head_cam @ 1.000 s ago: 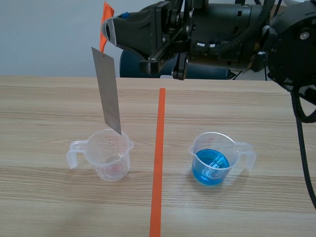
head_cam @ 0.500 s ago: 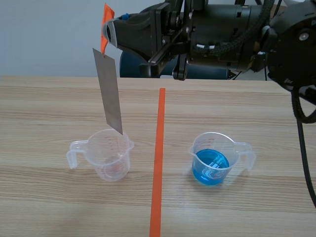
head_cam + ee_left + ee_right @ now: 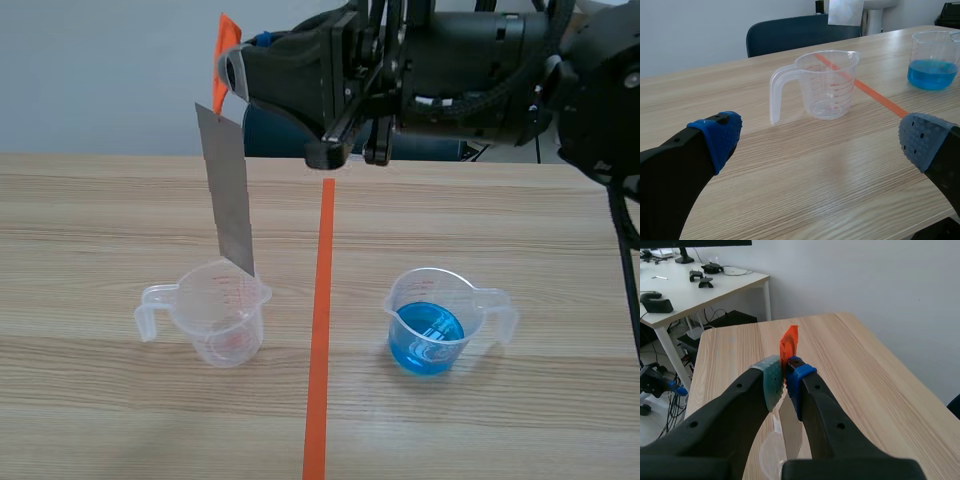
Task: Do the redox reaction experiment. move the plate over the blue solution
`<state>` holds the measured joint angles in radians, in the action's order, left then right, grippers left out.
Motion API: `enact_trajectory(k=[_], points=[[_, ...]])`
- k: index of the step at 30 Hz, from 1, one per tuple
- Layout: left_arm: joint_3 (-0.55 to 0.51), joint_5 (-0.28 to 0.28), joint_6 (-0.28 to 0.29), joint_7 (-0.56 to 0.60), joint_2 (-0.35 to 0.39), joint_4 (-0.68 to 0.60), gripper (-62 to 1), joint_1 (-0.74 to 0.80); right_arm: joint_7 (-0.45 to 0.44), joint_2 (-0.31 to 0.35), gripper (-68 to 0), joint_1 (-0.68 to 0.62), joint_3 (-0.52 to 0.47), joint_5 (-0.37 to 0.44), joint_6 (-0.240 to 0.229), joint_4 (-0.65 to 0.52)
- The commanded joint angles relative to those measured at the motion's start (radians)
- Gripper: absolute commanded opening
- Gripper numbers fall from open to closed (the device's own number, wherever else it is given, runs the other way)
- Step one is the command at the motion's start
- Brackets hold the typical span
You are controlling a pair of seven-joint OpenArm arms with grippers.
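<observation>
The right gripper (image 3: 233, 72), raised across the top, pinches the orange-tagged end of a grey metal plate (image 3: 230, 195) hanging tilted above the empty measuring cup (image 3: 215, 318); the cup of blue solution (image 3: 430, 325) stands across the orange tape line (image 3: 320, 330)

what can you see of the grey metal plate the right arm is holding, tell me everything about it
The thin, flat, rectangular grey metal plate looks like dull sheet metal, with an orange tab at its top end. The right gripper is shut on that end, so the plate hangs nearly upright, slightly tilted. Its lower end is above the rim of the empty clear plastic measuring cup. It is well apart from the clear cup of blue solution.
</observation>
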<state>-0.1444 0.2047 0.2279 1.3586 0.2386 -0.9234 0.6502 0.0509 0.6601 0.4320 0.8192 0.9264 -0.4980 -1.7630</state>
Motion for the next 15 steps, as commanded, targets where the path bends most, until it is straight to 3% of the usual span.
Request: enact_trajectory(k=[1,6,15], points=[[-0.008,-0.006,-0.002,0.013,0.009,-0.014,1.4,-0.002,-0.017,0.008,-67.3,0.02,-0.002,0.011,-0.013,-0.014],[-0.007,-0.002,-0.002,-0.047,0.009,-0.014,1.4,-0.002,-0.091,0.058,-67.3,0.028,0.028,-0.007,-0.017,-0.015],[-0.007,-0.005,0.002,-0.041,0.009,-0.014,1.4,-0.002,-0.172,0.145,-67.3,0.116,0.12,-0.006,-0.026,-0.015]])
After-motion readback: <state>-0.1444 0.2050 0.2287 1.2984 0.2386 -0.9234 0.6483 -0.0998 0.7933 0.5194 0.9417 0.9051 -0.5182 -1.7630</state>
